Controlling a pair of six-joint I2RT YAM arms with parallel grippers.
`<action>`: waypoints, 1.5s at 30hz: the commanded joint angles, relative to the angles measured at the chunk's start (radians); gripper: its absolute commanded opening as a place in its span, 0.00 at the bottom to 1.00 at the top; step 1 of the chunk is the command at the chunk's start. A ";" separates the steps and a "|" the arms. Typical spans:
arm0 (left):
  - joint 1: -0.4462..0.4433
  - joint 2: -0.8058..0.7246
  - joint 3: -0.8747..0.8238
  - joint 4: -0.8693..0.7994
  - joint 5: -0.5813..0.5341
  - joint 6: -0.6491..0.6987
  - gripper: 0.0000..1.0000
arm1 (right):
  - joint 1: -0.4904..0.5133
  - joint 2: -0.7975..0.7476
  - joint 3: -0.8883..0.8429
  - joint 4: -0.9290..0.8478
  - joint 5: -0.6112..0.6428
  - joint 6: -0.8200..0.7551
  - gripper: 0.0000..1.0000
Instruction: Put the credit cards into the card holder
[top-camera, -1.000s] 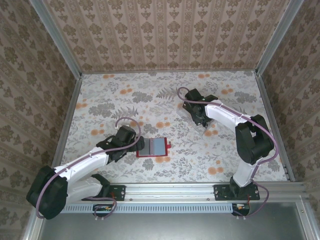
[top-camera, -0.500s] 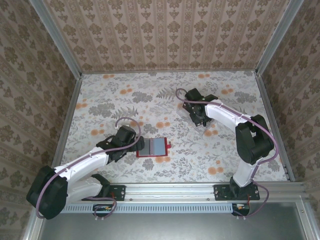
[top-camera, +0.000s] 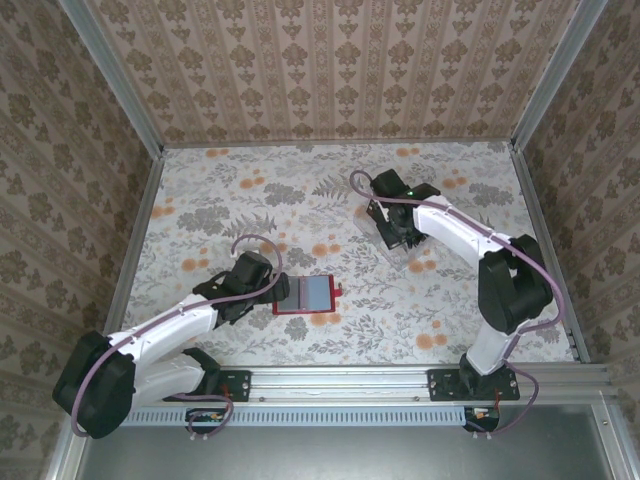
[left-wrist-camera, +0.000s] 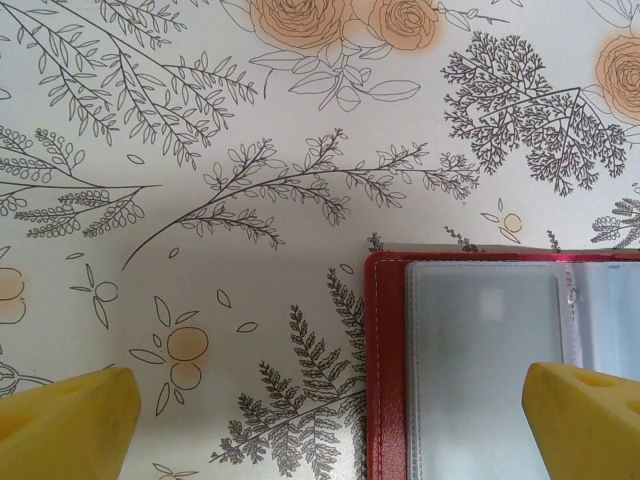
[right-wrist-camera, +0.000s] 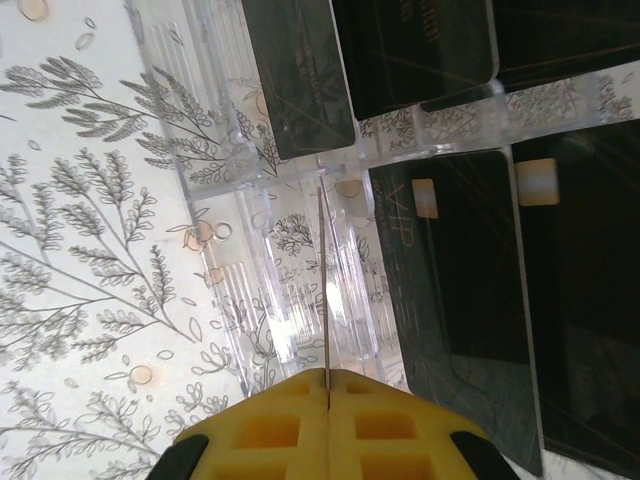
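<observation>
The red card holder (top-camera: 305, 295) lies open on the table, its clear inner sleeves (left-wrist-camera: 480, 370) facing up. My left gripper (top-camera: 272, 290) hovers open just over its left edge (left-wrist-camera: 385, 380), and the yellow fingertips (left-wrist-camera: 70, 425) stand wide apart. My right gripper (right-wrist-camera: 328, 378) is shut on one credit card (right-wrist-camera: 323, 280), seen edge-on as a thin line above the clear plastic tray (right-wrist-camera: 230, 120). Several more dark credit cards (right-wrist-camera: 460, 300) rest in the tray's compartments. In the top view the right gripper (top-camera: 395, 228) is at the back right, over the tray.
Papered walls with metal frame posts (top-camera: 120, 95) enclose the floral table (top-camera: 250, 210). Open tabletop stretches between the card holder and the tray.
The right gripper has shifted slightly upward over the tray. The left arm and the card holder have not moved.
</observation>
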 joint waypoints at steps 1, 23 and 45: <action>-0.006 0.008 0.027 -0.008 -0.020 0.025 1.00 | 0.024 -0.093 0.046 -0.045 -0.005 0.034 0.00; -0.006 0.045 -0.008 -0.016 -0.078 0.034 1.00 | 0.426 -0.212 -0.456 0.810 -0.238 0.920 0.00; -0.006 0.074 -0.027 0.036 -0.046 0.067 1.00 | 0.452 -0.030 -0.495 0.884 -0.233 0.965 0.00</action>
